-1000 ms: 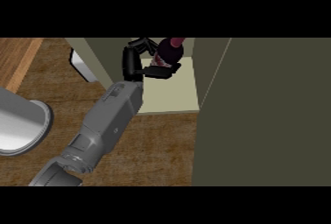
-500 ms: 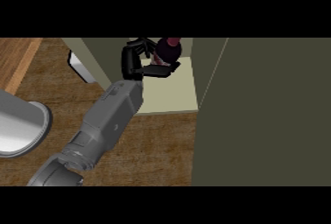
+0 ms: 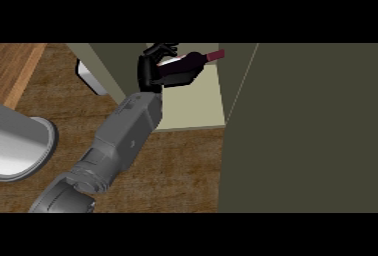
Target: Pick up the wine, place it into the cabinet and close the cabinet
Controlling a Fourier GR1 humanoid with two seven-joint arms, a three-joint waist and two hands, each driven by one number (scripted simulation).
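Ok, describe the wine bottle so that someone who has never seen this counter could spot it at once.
Start at the open cabinet, the pale recess at the top middle of the head view, just left of its big dark door. Inside it, the left hand is curled round the wine bottle. The bottle is the only dark thing there with a white label and a maroon neck, which points towards the door.

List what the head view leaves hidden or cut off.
Wine: base hidden by the left robot hand; whether it rests on the shelf is unclear.
Right robot hand: outside the view.
Cabinet door: cut off by the right edge.
Grey round vessel: cut off by the left edge.
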